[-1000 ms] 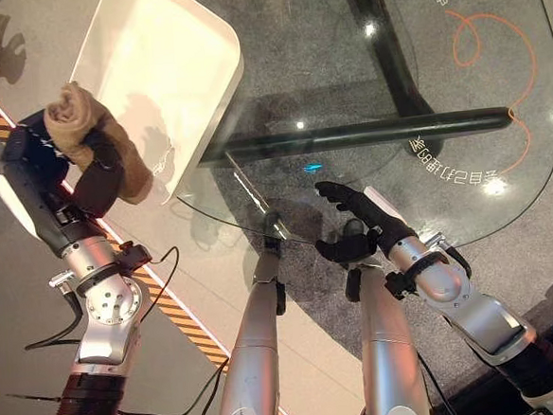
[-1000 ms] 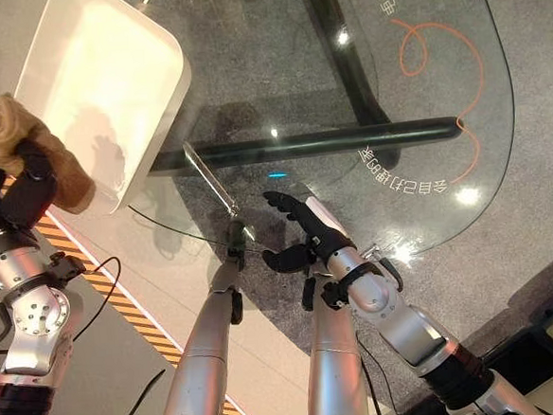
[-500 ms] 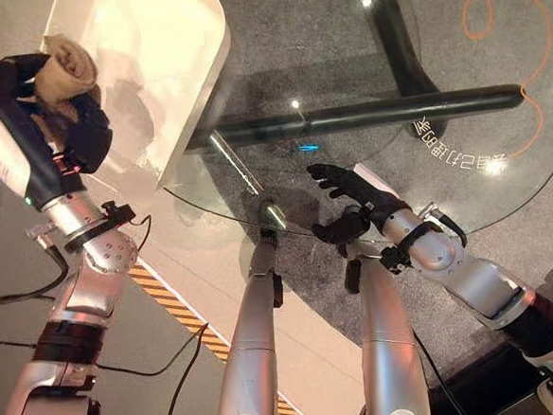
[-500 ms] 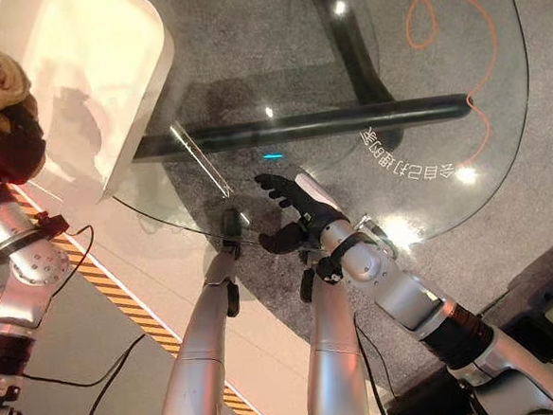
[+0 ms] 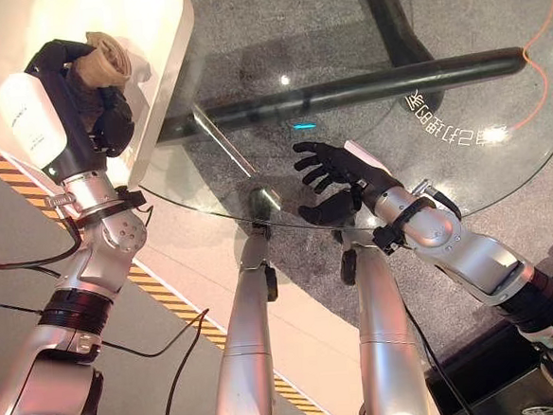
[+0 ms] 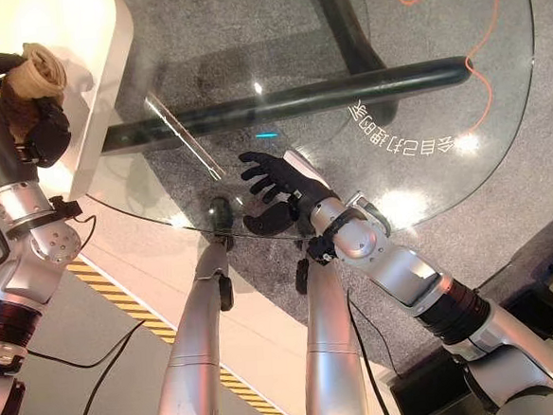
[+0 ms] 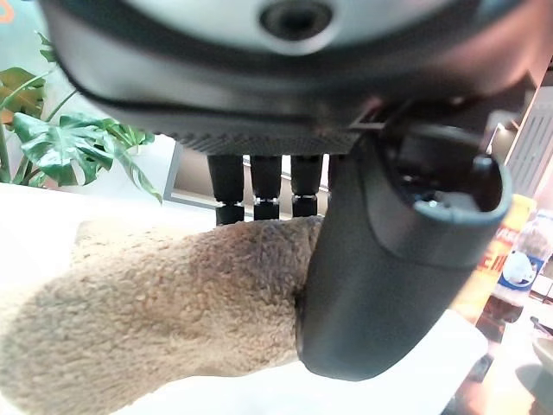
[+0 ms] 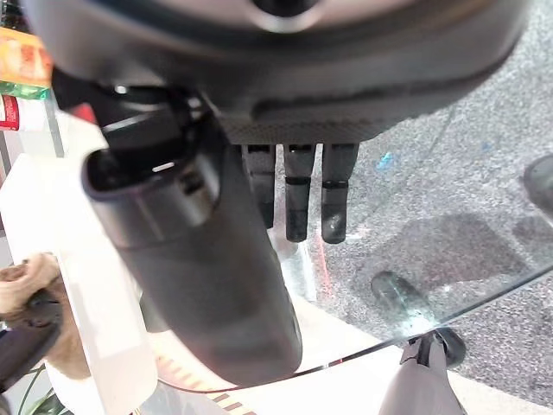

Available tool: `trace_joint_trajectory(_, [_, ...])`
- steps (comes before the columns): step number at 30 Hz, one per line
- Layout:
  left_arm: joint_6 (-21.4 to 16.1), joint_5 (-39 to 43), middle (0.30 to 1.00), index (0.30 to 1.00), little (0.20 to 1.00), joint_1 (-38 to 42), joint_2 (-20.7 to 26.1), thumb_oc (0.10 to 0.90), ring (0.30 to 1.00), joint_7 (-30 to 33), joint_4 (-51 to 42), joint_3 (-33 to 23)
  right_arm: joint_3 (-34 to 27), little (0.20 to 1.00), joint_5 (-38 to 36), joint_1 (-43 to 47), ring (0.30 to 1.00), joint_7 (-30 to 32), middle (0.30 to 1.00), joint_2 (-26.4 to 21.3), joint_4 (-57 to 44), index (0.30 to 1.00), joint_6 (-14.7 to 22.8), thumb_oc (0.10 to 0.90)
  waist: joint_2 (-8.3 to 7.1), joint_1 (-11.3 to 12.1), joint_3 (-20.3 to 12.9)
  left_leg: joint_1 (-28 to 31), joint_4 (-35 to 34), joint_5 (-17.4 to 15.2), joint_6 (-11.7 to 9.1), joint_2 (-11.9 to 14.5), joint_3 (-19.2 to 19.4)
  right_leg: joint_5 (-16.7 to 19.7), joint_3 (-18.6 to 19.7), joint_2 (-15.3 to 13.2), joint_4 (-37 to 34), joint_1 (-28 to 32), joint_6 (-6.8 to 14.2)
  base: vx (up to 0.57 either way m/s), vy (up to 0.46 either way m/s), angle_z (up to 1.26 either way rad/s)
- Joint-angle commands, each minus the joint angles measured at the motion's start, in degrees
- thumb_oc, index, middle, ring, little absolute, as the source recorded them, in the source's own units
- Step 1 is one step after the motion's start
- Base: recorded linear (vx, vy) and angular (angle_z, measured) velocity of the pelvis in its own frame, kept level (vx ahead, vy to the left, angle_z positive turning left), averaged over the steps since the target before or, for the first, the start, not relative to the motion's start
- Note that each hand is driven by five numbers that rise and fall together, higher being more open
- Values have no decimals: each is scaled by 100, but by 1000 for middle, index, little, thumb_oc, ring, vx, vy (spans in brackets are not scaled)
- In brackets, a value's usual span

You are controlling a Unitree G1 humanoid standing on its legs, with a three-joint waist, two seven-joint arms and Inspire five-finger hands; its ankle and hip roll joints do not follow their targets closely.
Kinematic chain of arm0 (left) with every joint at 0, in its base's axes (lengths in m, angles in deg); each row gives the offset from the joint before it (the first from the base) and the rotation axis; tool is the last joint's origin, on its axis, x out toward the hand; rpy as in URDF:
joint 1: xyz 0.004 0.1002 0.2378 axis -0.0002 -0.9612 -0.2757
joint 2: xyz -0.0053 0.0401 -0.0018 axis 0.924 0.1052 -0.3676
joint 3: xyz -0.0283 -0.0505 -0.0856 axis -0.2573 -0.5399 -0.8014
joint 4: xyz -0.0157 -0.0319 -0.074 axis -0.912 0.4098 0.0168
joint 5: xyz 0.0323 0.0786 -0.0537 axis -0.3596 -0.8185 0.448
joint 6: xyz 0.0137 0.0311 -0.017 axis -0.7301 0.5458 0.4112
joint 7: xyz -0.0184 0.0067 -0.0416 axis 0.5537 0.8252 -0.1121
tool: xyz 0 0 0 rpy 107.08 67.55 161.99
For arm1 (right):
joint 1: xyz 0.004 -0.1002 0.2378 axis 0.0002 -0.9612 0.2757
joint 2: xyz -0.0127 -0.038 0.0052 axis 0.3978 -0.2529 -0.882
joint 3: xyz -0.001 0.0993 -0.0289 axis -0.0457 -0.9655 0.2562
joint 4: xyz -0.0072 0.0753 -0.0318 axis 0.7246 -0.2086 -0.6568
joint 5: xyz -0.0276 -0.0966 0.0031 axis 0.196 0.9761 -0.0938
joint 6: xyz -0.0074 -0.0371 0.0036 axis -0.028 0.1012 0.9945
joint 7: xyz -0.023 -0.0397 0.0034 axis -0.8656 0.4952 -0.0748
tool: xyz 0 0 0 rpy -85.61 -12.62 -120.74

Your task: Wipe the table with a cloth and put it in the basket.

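At far left, above the white basket, the left hand holds the cloth, a tan, fuzzy, bunched wad; in the left wrist view the fingers curl over the pile and the thumb presses against it, so the cloth is pinched between them. The basket is a smooth, rounded-corner tray with shallow sloping walls, and it sits on the left end of the worktop, its near long side overhanging the glass edge. A yellow-and-black striped line runs diagonally across the pale floor below the hand. Moving right, the worktop is clear glass with a curved near rim; through it show a dark tubular crossbar and grey speckled carpet, and bright ceiling reflections dot the surface. The middle stretch of glass between the basket and the right hand lies bare. Near the front rim the right hand hovers over the glass with its fingers loosely spread and relaxed, gripping nothing, well apart from the basket. Farther right, an orange looping line and pale lettering mark the glass.
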Motion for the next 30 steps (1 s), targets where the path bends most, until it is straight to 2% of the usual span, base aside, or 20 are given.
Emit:
trace_joint_trajectory(1, [17,153,300,300,200,356,358,100,300,481,139,-534,340,900,-274,-256,900,-162,900,-127,9,900,-111,800,67,-69,-156,-386,772,-675,233,-187,688,739,-49,379,-976,-123,160,-11,28,-3])
trace_joint_trajectory(7, [37,509,300,300,200,727,281,100,300,507,811,-376,314,900,-207,-218,900,-222,900,-32,183,900,-25,800,27,-113,-156,-606,800,-623,189,-177,668,754,-49,410,-893,-327,164,-8,6,-3])
trace_joint_trajectory(10, [-83,761,300,300,200,791,211,100,300,439,902,-393,302,900,-209,-193,900,-224,900,-22,171,900,-37,800,12,-116,-156,-650,794,-611,194,-174,674,748,-59,419,-861,-374,173,0,0,0])
trace_joint_trajectory(11, [-247,967,300,300,200,818,173,100,300,316,960,-396,306,900,-199,-167,900,-227,900,8,186,900,-49,800,3,-118,-156,-647,776,-599,195,-172,678,747,-68,424,-862,-372,172,0,0,0])
trace_joint_trajectory(13, [-325,1164,300,300,200,863,130,100,300,121,1003,-402,283,900,-163,-153,900,-267,900,44,202,900,-63,800,-7,-123,-156,-644,749,-576,186,-182,669,747,-73,435,-871,-365,171,0,0,0])
trace_joint_trajectory(15, [-542,1728,300,300,200,928,41,100,300,-445,1059,-430,250,900,-149,-102,900,-302,900,75,227,900,-88,800,-31,-124,-156,-646,719,-543,172,-196,643,749,-72,452,-880,-356,177,0,0,0])
trace_joint_trajectory(16, [-584,1901,309,309,211,949,19,111,309,-606,1075,-433,239,900,-141,-97,900,-311,900,81,232,900,-91,800,-38,-126,-156,-633,699,-533,174,-200,639,753,-77,456,-891,-347,177,0,0,0])
trace_joint_trajectory(17, [-676,2101,420,420,340,988,-54,240,420,-799,1118,-427,223,900,-99,-73,900,-325,900,139,282,900,-96,800,-51,-128,-156,-633,688,-522,166,-212,624,756,-75,466,-902,-340,181,0,0,0])
trace_joint_trajectory(18, [-687,2157,429,429,351,1001,-75,251,429,-849,1126,-423,220,900,-89,-62,900,-326,900,156,294,900,-102,800,-55,-128,-156,-631,682,-520,167,-216,618,759,-76,470,-907,-337,182,0,0,0])
trace_joint_trajectory(20, [-822,2496,404,404,321,1089,-115,221,404,-1151,1218,-420,208,900,-76,6,900,-331,900,215,367,900,-109,800,-76,-128,-156,-616,656,-511,174,-228,600,759,-87,486,-923,-321,187,-7,-18,0])
trace_joint_trajectory(22, [-878,2693,300,300,200,1171,-146,100,300,-1307,1279,-414,195,900,-77,46,900,-341,900,246,418,900,-98,800,-91,-135,-156,-603,636,-504,171,-231,596,759,-96,491,-945,-303,184,-8,-19,0])
trace_joint_trajectory(24, [-871,2790,307,307,208,1290,-181,108,307,-1488,1381,-356,188,900,-35,87,900,-363,900,309,499,900,-75,800,-108,-151,-156,-605,636,-492,160,-230,597,765,-102,490,-964,-289,184,0,0,0])
trace_joint_trajectory(25, [-866,2801,373,373,285,1320,-178,185,373,-1543,1427,-326,178,900,-17,76,900,-374,900,325,519,900,-51,800,-112,-161,-156,-589,632,-491,152,-235,594,773,-100,491,-980,-270,185,0,0,0])
trace_joint_trajectory(26, [-858,2878,526,526,464,1358,-180,364,526,-1617,1461,-310,163,900,-6,71,900,-364,900,336,513,900,-50,800,-117,-168,-156,-580,627,-493,155,-245,589,781,-98,494,-984,-268,187,1,-24,3])
trace_joint_trajectory(27, [-846,2889,561,561,505,1368,-186,405,561,-1635,1477,-309,154,900,2,68,900,-370,900,338,519,900,-44,800,-118,-173,-156,-570,624,-495,159,-245,590,781,-99,493,-983,-264,188,6,-21,3])
trace_joint_trajectory(28, [-815,2864,561,561,505,1387,-191,405,561,-1658,1511,-299,152,900,13,68,900,-373,900,342,523,900,-34,800,-120,-179,-156,-560,625,-500,160,-240,595,777,-101,491,-980,-258,189,0,0,0])
trace_joint_trajectory(29, [-786,2866,615,615,568,1398,-189,468,615,-1681,1530,-289,143,900,31,59,900,-388,900,346,536,900,-14,800,-119,-186,-156,-557,627,-502,159,-238,600,775,-99,491,-981,-255,188,3,-22,4])
trace_joint_trajectory(30, [-646,2814,900,900,900,1411,-193,800,900,-1758,1581,-257,120,900,73,19,900,-420,900,361,571,900,50,800,-116,-197,-156,-546,639,-508,159,-244,605,775,-98,485,-996,-232,183,2,-21,3])
